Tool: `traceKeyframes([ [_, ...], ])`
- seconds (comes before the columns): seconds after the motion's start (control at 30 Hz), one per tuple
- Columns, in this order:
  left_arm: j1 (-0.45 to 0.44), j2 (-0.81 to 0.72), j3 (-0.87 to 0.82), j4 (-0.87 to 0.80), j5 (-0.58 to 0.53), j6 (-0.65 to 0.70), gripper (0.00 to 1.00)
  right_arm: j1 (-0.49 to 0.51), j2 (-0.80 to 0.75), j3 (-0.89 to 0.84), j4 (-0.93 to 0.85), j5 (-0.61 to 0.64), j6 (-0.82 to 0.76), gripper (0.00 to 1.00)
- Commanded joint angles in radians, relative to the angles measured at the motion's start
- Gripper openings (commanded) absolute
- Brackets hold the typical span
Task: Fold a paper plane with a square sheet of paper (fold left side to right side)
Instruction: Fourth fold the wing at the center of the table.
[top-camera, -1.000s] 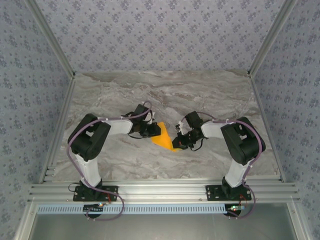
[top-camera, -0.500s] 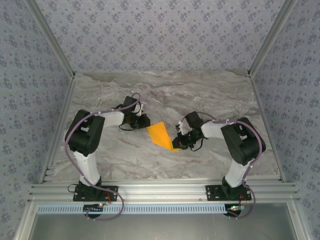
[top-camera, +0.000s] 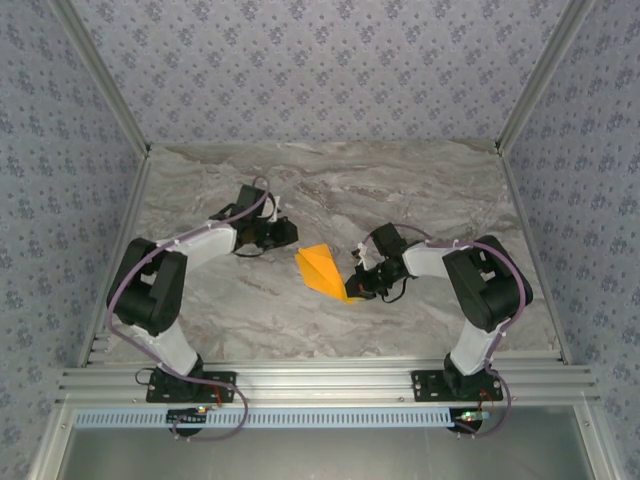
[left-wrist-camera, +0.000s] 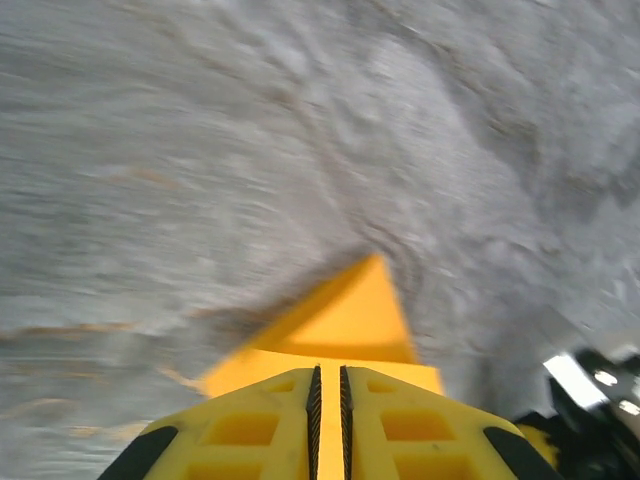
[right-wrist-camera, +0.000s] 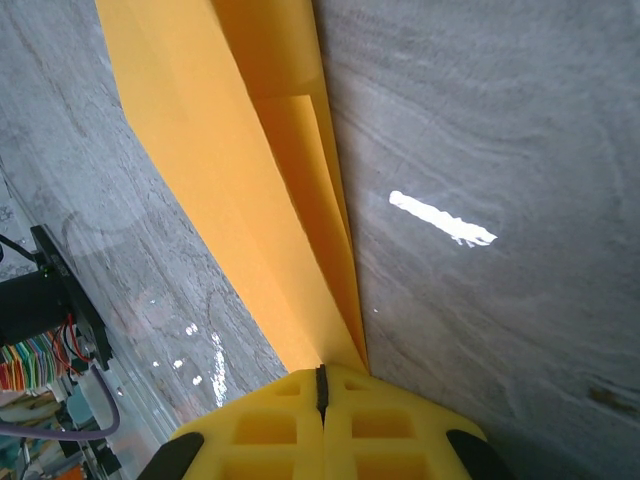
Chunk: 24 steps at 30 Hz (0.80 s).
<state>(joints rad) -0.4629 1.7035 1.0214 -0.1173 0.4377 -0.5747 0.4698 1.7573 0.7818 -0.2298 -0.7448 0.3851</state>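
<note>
The orange sheet of paper lies near the middle of the marble table, folded into a pointed, layered shape. My right gripper is shut on its near-right corner. In the right wrist view the folded layers run away from the closed fingertips. My left gripper hovers just left of and behind the paper, apart from it. Its yellow fingers stand almost together with a thin slit and hold nothing. The paper's point lies just ahead of them, blurred.
The marble table is bounded by aluminium rails at the near edge and along both sides, with patterned walls behind. A black part of the right arm sits beyond the paper. A black part with coloured wires is at the left.
My left gripper has pulled back off the paper, up and to the left, and its arm has swung outward. The paper and the right gripper have stayed put.
</note>
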Motion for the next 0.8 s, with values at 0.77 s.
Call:
traceKeyframes([
  [0.77,-0.148,0.254,-0.002,0.045,-0.084,-0.053,0.14,0.032,-0.003,-0.089,-0.246,0.208,-0.024,0.0],
])
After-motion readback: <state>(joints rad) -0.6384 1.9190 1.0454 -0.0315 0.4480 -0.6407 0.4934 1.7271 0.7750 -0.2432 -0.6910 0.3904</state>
